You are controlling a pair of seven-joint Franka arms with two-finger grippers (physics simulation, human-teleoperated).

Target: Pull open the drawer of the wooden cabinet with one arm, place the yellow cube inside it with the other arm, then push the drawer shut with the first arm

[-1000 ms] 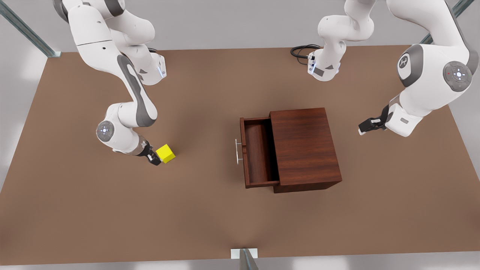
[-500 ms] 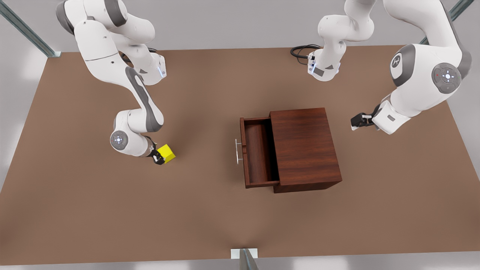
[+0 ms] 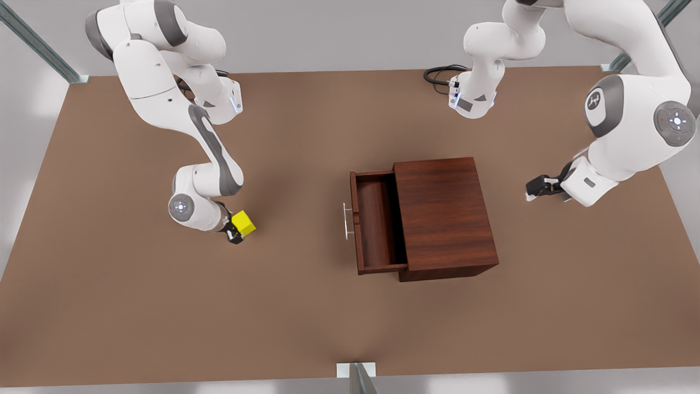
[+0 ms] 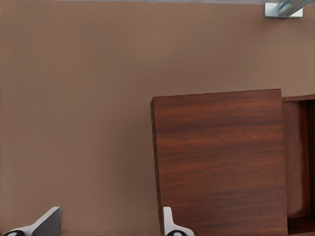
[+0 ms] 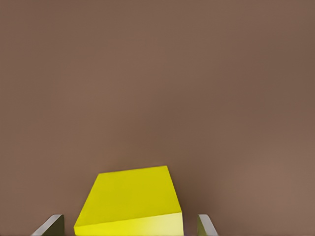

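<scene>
The small bright yellow cube (image 3: pixel 243 223) is seen resting on the brown tabletop (image 3: pixel 306 323), toward the front view's left and well apart from the dark reddish-brown wooden cabinet (image 3: pixel 444 216). The right gripper (image 3: pixel 236 232) is placed at the cube, and in the right wrist view its fingers (image 5: pixel 49 226) are spread, one on each side of the cube (image 5: pixel 130 201), with gaps visible between. The cabinet's long box-shaped drawer (image 3: pixel 376 224) is pulled out toward the front view's left, its thin silver bar handle (image 3: pixel 346 221) free. The left gripper (image 3: pixel 533 189) is held beside the cabinet on the front view's right, apart from it, with its fingers (image 4: pixel 47 223) spread.
</scene>
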